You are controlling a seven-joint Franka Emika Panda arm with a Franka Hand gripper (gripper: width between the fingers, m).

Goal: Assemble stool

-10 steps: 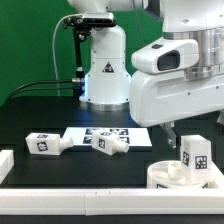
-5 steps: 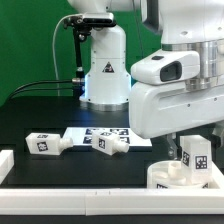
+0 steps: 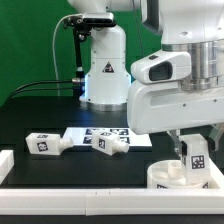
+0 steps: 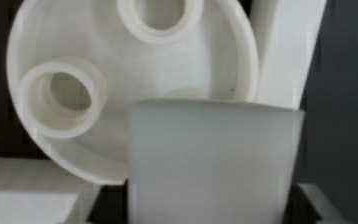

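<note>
**Exterior view.** The two-finger gripper (image 3: 187, 148) hangs low at the exterior view's right, close against a short, chunky white plastic upright leg (image 3: 197, 157) that bears a square black-and-white marker tag. The upright leg stands on the round white plastic disc seat (image 3: 168, 179). The seat lies flat on the black table (image 3: 40, 166), just behind the long white border rail (image 3: 80, 193). One dark finger shows at the leg's left, and a grey one at its right, partly hidden by the arm's bulky white body. The jaws are clamped on the leg. A first loose leg (image 3: 42, 143) lies at the exterior view's left. A second loose leg (image 3: 108, 144) lies at the front edge of the flat white marker board (image 3: 128, 133), and both are well apart from the gripper.

**Wrist view.** The seat (image 4: 176, 90) fills the picture and shows two ringed round sockets. A pale, blurred block (image 4: 211, 150) stands close in front and is probably the upright leg. Where its foot meets a socket is hidden.

**Risks.**
- Nothing visible pins the seat, so a twist or push on the leg could spin or slide the disc instead of seating the leg.
- A slightly tilted leg could jam in its socket.
- Pressure near the rim could tip the seat.
- A weak hold would let the fingers slip round the leg.
</note>
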